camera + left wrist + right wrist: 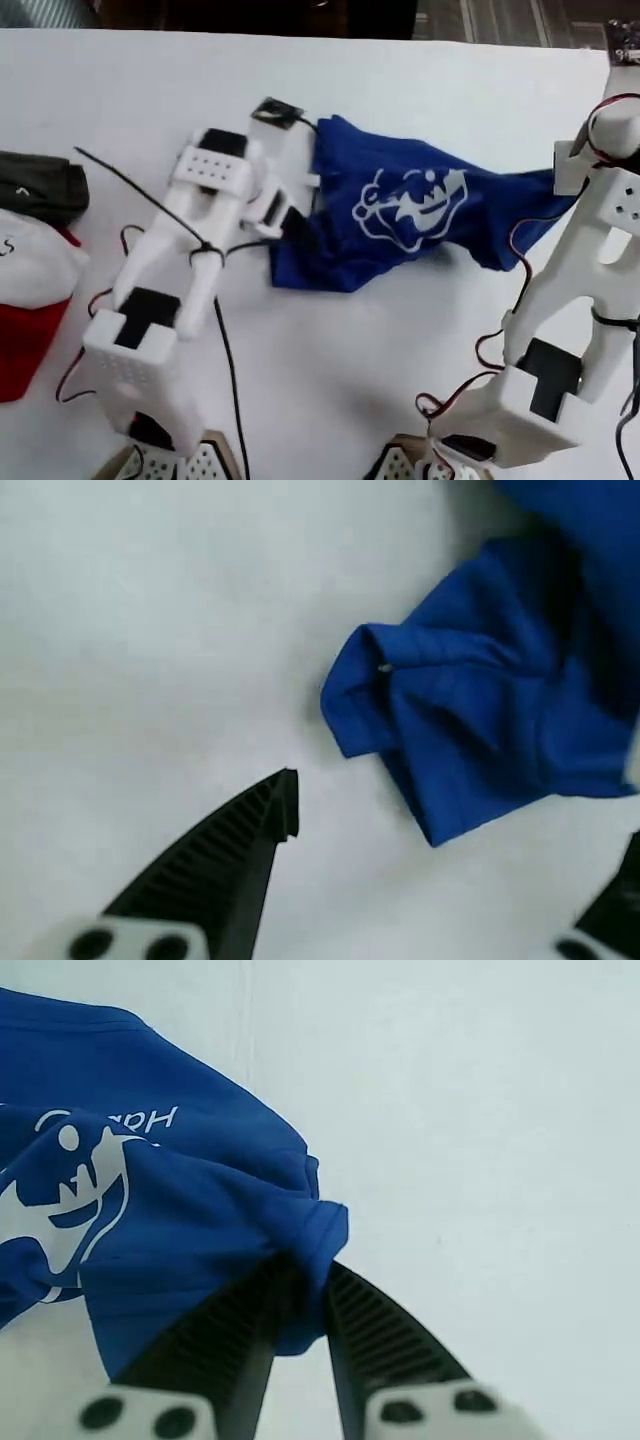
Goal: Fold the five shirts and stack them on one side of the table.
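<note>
A blue shirt (400, 215) with a white printed figure lies crumpled across the middle of the white table. My right gripper (300, 1285) is shut on a bunched edge of the blue shirt (180, 1210) at its right end, near the arm (590, 175). My left gripper (450, 820) stands open just off the shirt's left corner (470, 720), one black finger (255, 830) over bare table; in the high view this gripper (285, 205) sits against the shirt's left edge. Folded shirts lie at the table's left edge: a dark one (40, 185), a white one (30, 265), a red one (25, 340).
The white table (330, 380) has bare room in front of the blue shirt and behind it. Black and red cables (225, 340) trail from both arms across the near table. The arm bases stand at the near edge.
</note>
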